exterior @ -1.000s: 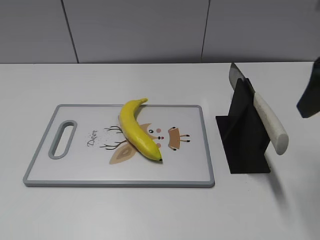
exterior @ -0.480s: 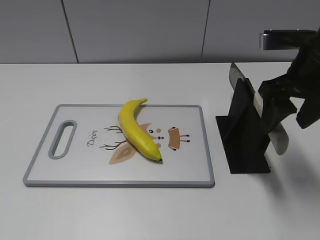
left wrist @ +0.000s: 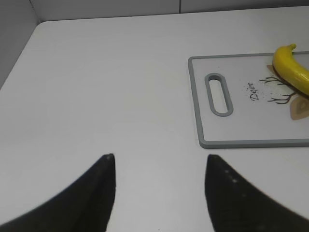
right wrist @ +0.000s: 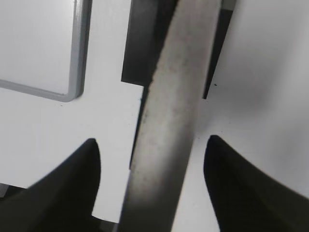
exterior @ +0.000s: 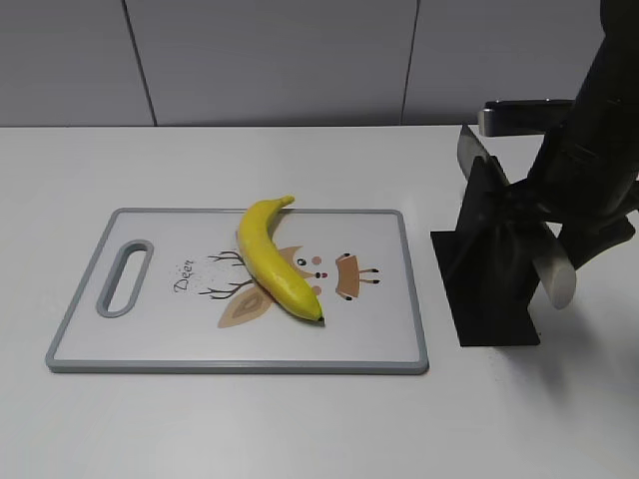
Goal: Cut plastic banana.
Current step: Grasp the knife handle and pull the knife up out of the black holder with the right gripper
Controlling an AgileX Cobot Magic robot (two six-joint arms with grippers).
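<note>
The plastic banana (exterior: 275, 258) lies on the white cutting board (exterior: 150, 344), near its middle; its stem end also shows in the left wrist view (left wrist: 291, 66). A knife with a pale handle (exterior: 557, 276) rests in a black stand (exterior: 484, 264) to the right of the board. My right gripper (right wrist: 152, 147) is open, with the knife handle (right wrist: 171, 111) between its fingers, apart from both. My left gripper (left wrist: 159, 159) is open and empty above bare table, left of the board (left wrist: 198, 104). It is out of the exterior view.
The board has a grey rim and a handle slot (exterior: 124, 276) at its left end. A grey panelled wall (exterior: 300, 60) runs behind the table. The board's corner (right wrist: 72, 72) shows left of the stand in the right wrist view.
My right arm has come in from the right edge and down over the knife stand. The banana, board and knife have not moved.
</note>
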